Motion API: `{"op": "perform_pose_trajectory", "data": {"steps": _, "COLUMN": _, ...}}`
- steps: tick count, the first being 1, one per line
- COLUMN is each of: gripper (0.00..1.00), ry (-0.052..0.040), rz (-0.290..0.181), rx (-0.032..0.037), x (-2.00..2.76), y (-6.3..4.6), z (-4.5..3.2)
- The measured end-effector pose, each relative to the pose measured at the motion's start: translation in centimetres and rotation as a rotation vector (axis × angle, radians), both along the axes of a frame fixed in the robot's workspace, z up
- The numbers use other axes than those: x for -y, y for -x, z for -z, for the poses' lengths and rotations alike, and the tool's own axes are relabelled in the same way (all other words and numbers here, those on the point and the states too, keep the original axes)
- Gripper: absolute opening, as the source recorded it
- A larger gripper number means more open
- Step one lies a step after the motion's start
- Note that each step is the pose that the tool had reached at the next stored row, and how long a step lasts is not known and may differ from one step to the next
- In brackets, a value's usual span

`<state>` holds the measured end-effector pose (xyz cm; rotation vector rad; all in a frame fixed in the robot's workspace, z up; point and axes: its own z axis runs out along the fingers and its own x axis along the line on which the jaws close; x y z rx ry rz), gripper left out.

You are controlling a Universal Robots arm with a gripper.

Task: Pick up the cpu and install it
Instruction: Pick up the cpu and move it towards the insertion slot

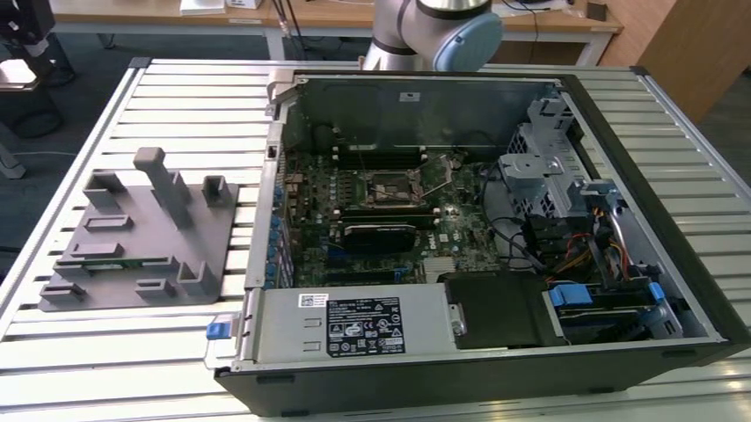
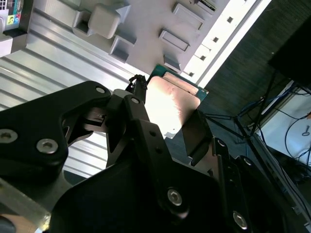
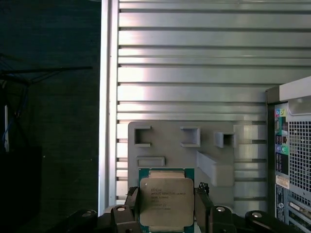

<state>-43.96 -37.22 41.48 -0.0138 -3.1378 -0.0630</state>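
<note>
Well, in the exterior view the open computer case (image 1: 657, 176) lies on the slatted worktop (image 1: 176, 97), its dark socket (image 1: 391, 186) mid-board and a white printed label (image 1: 364, 325) on the power supply. The grey fixture tray (image 1: 129, 230) is to the exterior view's left. In the first wrist view the hand (image 3: 166, 204) pinches the cpu (image 3: 166, 199) by two opposite edges — lid towards the camera, lines of print on it. The second wrist view shows the cpu (image 2: 170, 102) in that pinch, apparently lifted clear of the tray.

The case (image 1: 411, 92) lies open on top, clear above the socket (image 1: 391, 186). A drive cage (image 1: 543, 167) and cables (image 1: 575, 242) crowd the exterior view's right. Posts (image 1: 161, 176) rise from the tray (image 1: 123, 230) below the gripper's (image 3: 166, 208) cpu (image 3: 166, 196).
</note>
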Motion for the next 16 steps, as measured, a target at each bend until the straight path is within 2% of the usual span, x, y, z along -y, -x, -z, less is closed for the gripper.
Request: {"op": "perform_pose_trajectory", "data": {"steps": 16, "gripper": 0.54, "ry": 0.0, "rz": 0.0, "rx": 0.0, "x": -0.01, "y": -1.7, "z": 0.0}}
